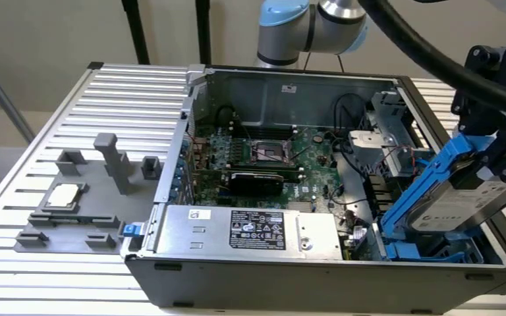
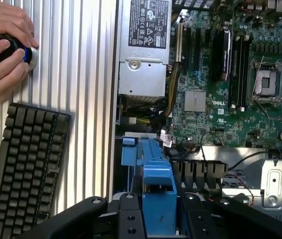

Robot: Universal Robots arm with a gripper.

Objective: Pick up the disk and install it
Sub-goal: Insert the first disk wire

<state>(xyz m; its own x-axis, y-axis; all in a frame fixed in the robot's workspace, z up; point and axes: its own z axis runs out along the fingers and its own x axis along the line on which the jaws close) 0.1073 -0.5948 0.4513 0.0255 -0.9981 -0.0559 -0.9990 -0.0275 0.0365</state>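
The disk (image 1: 466,201), a silver-grey drive in a bright blue carrier (image 1: 421,187), hangs tilted over the front corner of the open computer case (image 1: 323,276), at the exterior view's right. My black gripper (image 1: 497,155) is shut on its upper end. In the wrist view the blue carrier (image 2: 155,172) runs out from between my two black fingers (image 2: 128,216), with my gripper (image 2: 159,211) closed on it. Its far end reaches toward a blue drive bay (image 1: 420,251) at the case's front corner.
A big silver power supply with a black label (image 1: 253,230) lies along the case front, the motherboard (image 1: 262,155) behind it. A grey fixture holds a square CPU chip (image 1: 64,195) on the slatted table (image 1: 121,92). Beside a keyboard (image 2: 26,169), a person's hands (image 2: 4,50) grip a knob.
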